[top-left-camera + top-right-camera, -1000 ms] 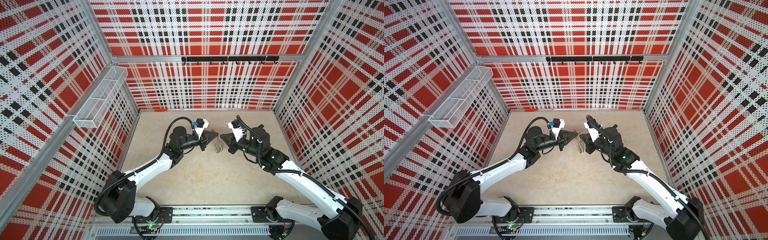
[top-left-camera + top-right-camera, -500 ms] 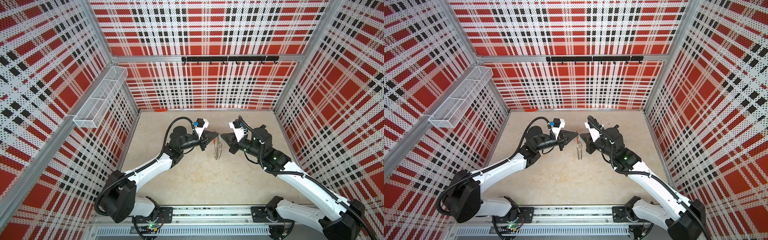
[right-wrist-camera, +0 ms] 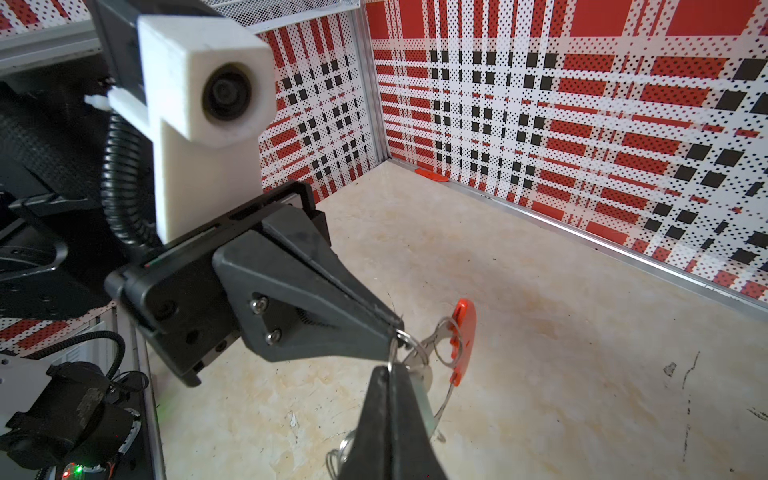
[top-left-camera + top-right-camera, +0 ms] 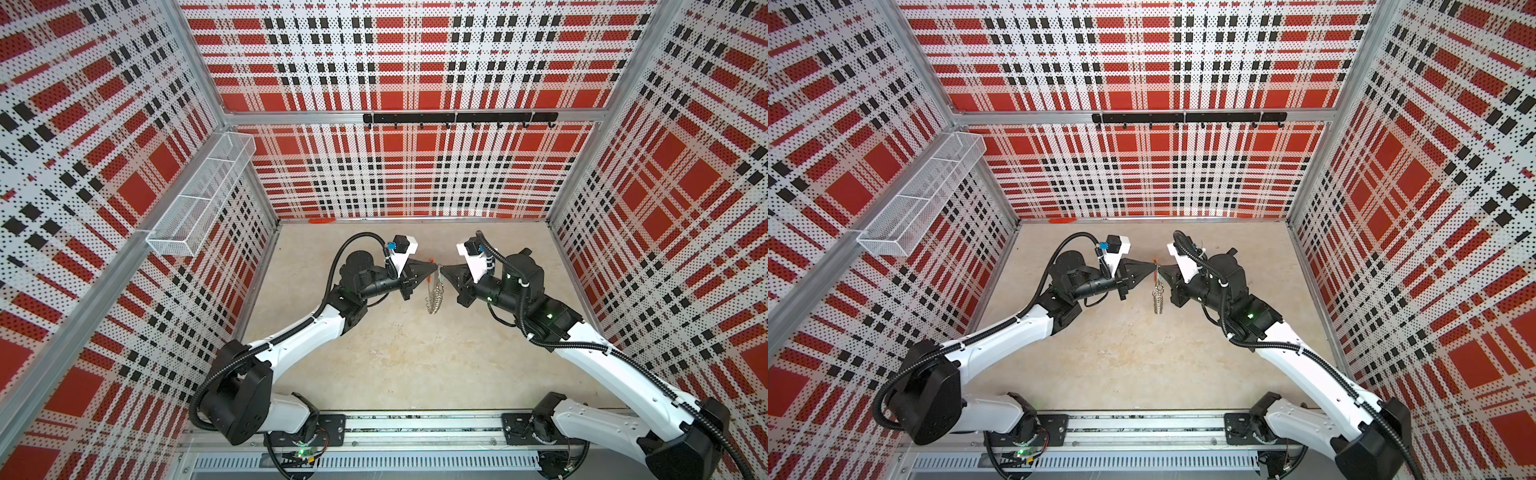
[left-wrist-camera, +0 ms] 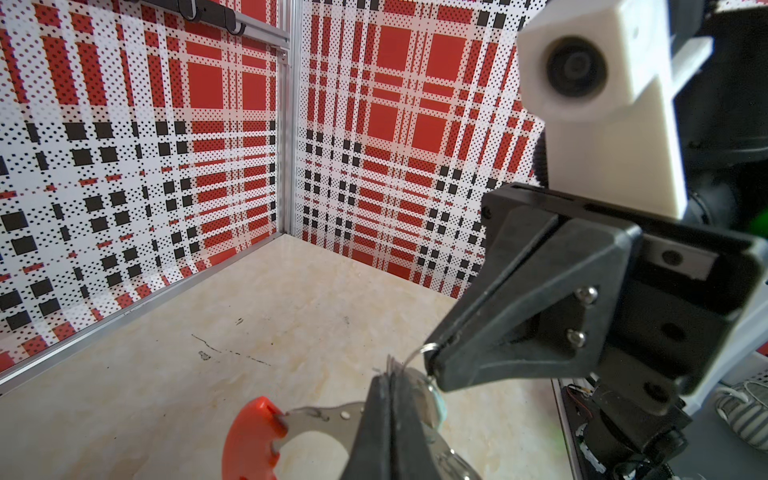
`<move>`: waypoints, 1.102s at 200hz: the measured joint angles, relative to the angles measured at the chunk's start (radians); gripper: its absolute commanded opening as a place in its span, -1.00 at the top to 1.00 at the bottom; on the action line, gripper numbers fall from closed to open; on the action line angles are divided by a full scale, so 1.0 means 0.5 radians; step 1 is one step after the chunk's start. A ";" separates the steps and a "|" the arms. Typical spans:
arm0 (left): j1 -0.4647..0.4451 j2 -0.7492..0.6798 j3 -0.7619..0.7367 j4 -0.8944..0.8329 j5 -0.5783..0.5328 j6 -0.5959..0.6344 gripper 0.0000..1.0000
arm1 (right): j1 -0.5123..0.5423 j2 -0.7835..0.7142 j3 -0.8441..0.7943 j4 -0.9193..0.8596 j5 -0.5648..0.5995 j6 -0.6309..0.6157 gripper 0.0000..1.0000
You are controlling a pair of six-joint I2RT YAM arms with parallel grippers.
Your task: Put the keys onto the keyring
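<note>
Your one small bundle of keys (image 3: 422,386) hangs in mid-air, pinched in the fully closed right gripper (image 4: 443,271). It sits tip to tip with the closed left gripper (image 4: 432,264), which clamps the single orange-tabbed keyring (image 5: 320,413). Around them you have one beige marbled tabletop (image 4: 415,353), three plaid walls (image 4: 415,62), one wire basket (image 4: 199,195) and one hook rail (image 4: 457,118).

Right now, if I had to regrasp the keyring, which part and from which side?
Probably its orange crescent: flat, sticking out on the back-wall side of the pinch. Come from there, jaws across its faces, above the dangling wire loops.

The keyring (image 4: 434,296) now hangs lower and narrower.
</note>
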 measured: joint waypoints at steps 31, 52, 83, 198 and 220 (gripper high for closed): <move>0.000 0.000 0.001 -0.002 0.002 0.000 1.00 | 0.005 0.005 0.011 0.000 0.006 -0.008 1.00; 0.000 0.000 0.001 -0.004 -0.002 0.000 1.00 | 0.010 0.029 0.025 -0.001 0.015 -0.015 1.00; 0.010 0.000 0.001 -0.040 -0.010 0.001 1.00 | 0.013 0.066 0.029 0.001 0.049 -0.016 1.00; 0.018 -0.002 0.000 -0.086 -0.062 0.050 1.00 | -0.019 0.153 0.044 -0.032 0.213 0.217 1.00; 0.014 -0.010 0.000 -0.086 -0.071 0.082 1.00 | -0.088 0.166 0.044 -0.069 0.143 0.294 1.00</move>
